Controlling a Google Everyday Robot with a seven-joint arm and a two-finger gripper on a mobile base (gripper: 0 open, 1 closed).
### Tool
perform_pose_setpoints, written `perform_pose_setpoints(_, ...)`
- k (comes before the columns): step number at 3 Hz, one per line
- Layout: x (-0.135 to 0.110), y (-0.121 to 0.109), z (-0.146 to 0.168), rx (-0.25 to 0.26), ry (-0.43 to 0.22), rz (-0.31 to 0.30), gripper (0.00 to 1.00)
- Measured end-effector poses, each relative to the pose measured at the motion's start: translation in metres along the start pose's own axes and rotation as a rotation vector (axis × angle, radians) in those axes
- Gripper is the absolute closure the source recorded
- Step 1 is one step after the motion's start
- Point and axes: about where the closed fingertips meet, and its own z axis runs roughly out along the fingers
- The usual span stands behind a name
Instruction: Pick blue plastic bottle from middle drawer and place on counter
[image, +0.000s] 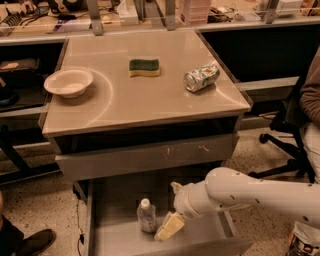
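The blue plastic bottle (146, 216) stands upright with its white cap on the floor of the open middle drawer (111, 235), left of centre. My gripper (168, 227) reaches into the drawer from the right on a white arm. It hangs just right of the bottle, close beside it at its lower half. One pale finger (170, 226) shows, pointing down-left. The counter (135, 95) is the beige top above the drawers.
On the counter lie a white bowl (68, 82) at the left, a green-and-yellow sponge (144, 67) in the middle and a crushed green-and-white can (201, 77) at the right. A scratched drawer front (145, 155) juts above the open drawer. A chair and a person sit at the right.
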Motion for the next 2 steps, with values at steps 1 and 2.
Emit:
perform_pose_setpoints(1, 0.003, 0.003, 0.009, -0.010, -0.030, 0.001, 0.00)
perform_pose_setpoints(2, -0.002, -0.001, 0.035, 0.004, -0.111, 0.015, 0.00)
